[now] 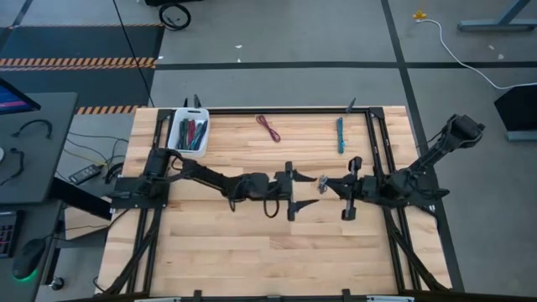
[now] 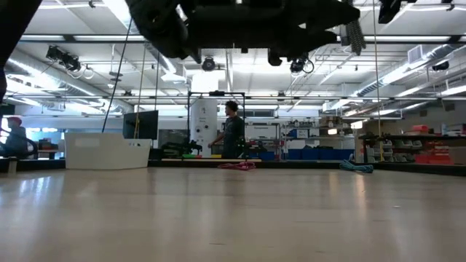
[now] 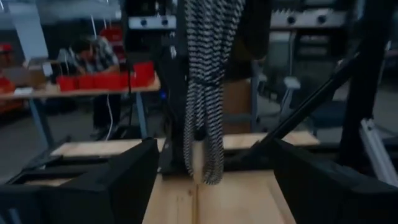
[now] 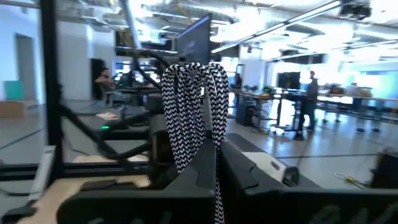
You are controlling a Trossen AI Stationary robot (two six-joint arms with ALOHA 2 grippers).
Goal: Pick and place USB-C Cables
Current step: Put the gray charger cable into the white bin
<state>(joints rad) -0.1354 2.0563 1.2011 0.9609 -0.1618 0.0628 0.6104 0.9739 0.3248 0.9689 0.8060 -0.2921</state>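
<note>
grey cable [image 1: 322, 181] hangs pinched in right hand [image 1: 321, 185], mid-table.

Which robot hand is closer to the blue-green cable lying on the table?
The right. The right gripper hangs just in front of the teal cable, slightly toward the table's middle. The left gripper is beside it, a touch farther from the cable.

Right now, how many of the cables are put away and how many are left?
Several cables already lie in the white bin. The right pincer holds a black-and-white braided cable in the air, facing the open left pincer. A maroon cable and a teal cable wait on the table.
</note>
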